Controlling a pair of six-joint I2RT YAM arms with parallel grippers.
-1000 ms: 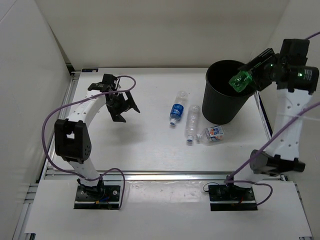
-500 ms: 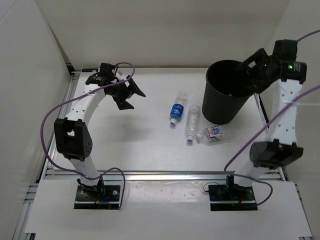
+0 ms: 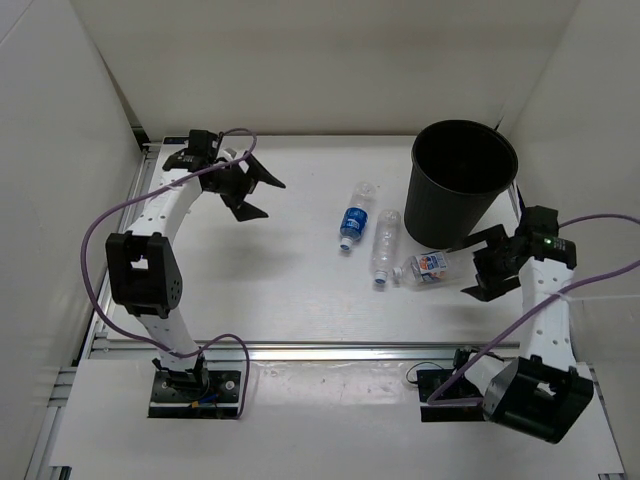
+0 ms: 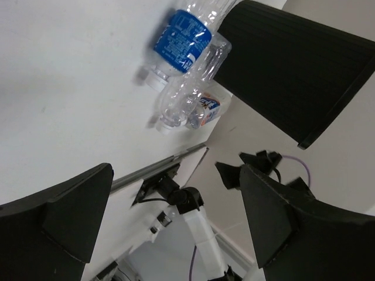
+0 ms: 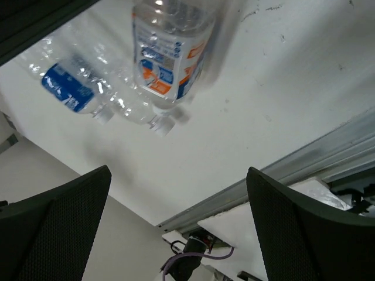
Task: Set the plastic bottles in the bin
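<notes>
Nearest us, the right gripper (image 3: 478,265) hung wide open and empty beside the red-and-blue-labelled bottle (image 3: 425,268). Beyond it lay the unlabelled bottle (image 3: 383,243) and the blue-labelled bottle (image 3: 353,220), on the table beside the bin (image 3: 440,215). Farthest, the left gripper (image 3: 262,197) gaped empty. We feared a closing finger might roll the round, crowded bottles away.
</notes>
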